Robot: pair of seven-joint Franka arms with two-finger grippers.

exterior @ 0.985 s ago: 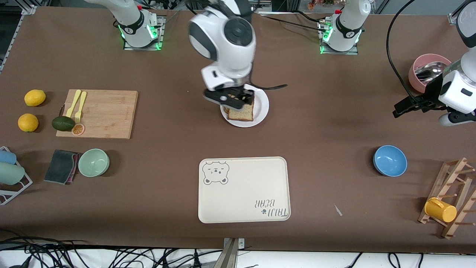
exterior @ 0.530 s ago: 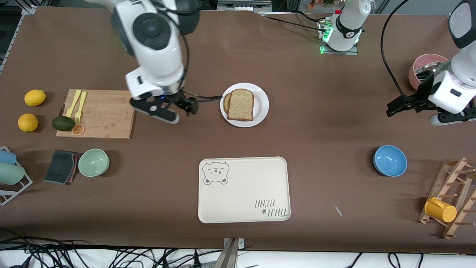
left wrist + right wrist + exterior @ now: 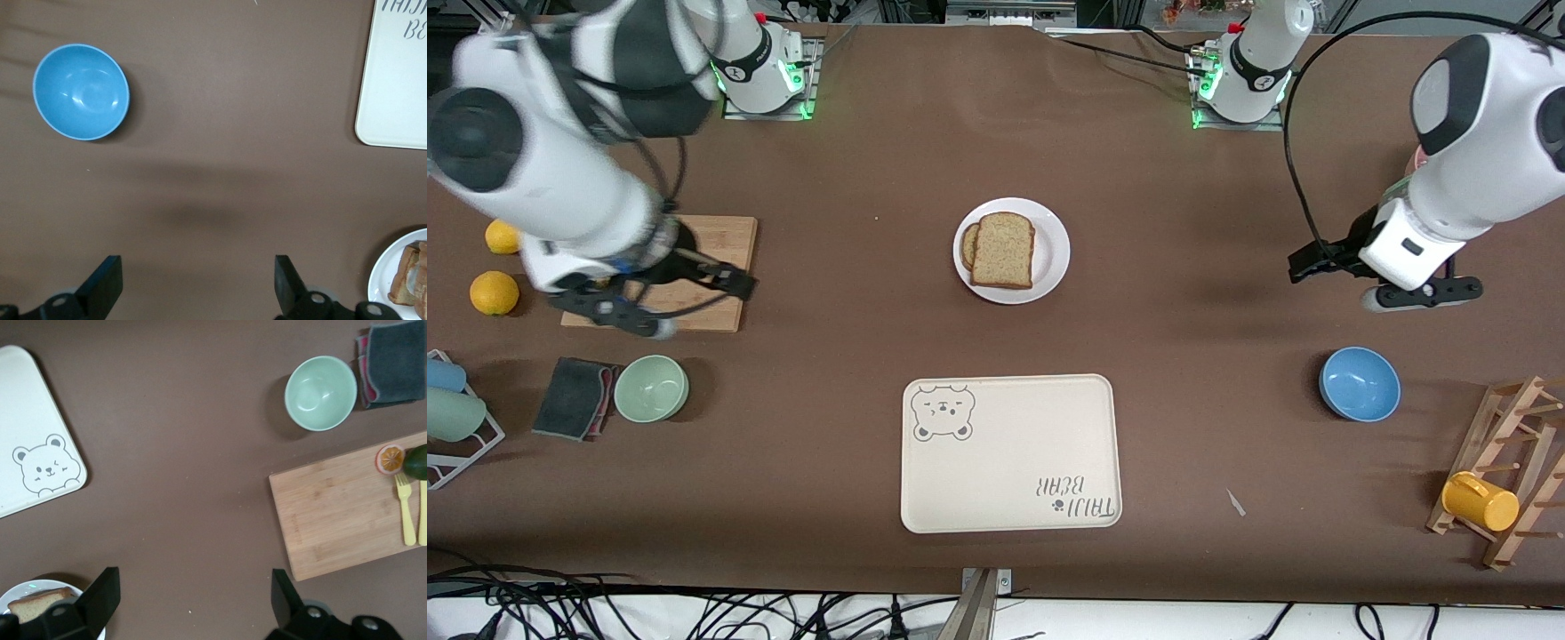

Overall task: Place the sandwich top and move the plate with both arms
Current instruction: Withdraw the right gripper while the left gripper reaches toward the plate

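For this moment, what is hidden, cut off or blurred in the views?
- Front view: the right tool is motion-blurred over the cutting board; the arm hides the board's end.
- Front view: the sandwich top hides what lies under it on the plate.
- Left wrist view: the plate is cut off by the edge.
- Front view: the left tool is partly hidden by its wrist.

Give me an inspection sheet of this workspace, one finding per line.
Surface: brown table, no spills seen.
Job's things: sandwich top lies on the plate.
Clutter: bear-print tray, blue bowl, green bowl, cutting board, mug rack.
Grippers: right gripper open over the cutting board; left gripper open over bare table, above the blue bowl.
Cables: black cable loops from the left arm; a tangle along the front edge.
Surroundings: other robot arms' mounts at the back edge, a white surface past the front edge.
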